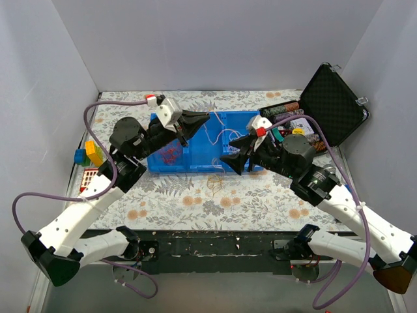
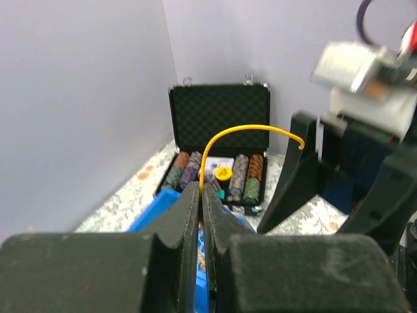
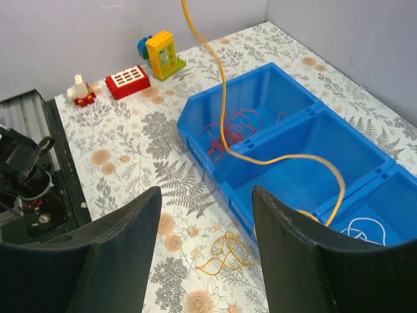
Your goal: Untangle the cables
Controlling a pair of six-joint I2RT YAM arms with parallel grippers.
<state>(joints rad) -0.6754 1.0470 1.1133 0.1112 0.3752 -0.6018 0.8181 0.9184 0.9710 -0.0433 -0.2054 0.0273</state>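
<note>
1. Your left end effector (image 2: pixel 201 189) is closed, with its two fingers pinching the yellow cable (image 2: pixel 247 128) between them.
2. From this pinch the yellow cable rises and bends in an arch to the side, and its free end hangs in the air.
3. Your right end effector (image 3: pixel 205 192) is wide apart and holds nothing. It hangs above the near edge of the blue tray (image 3: pixel 195 134).
4. In the right wrist view the yellow cable comes down from above and hangs in the air over the middle compartment. It then goes over the divider and behind one finger, where you cannot see its end.
5. The red cable (image 1: pixel 171 155) is a loose bunch in the end compartment of the tray, on the left arm's side. The yellow cable passes over it.
6. The white cable (image 3: pixel 363 231) lies curled in the compartment on the other side of the middle one.
7. The orange tangle (image 3: pixel 225 251) lies on the flowered tabletop (image 3: pixel 130 143), just beside the tray's near wall and outside of it.
8. An open black case (image 2: pixel 220 117) with stacks of chips stands at the far right of the tabletop, and toy blocks (image 3: pixel 163 55) stand at the left, well apart from the tray
</note>
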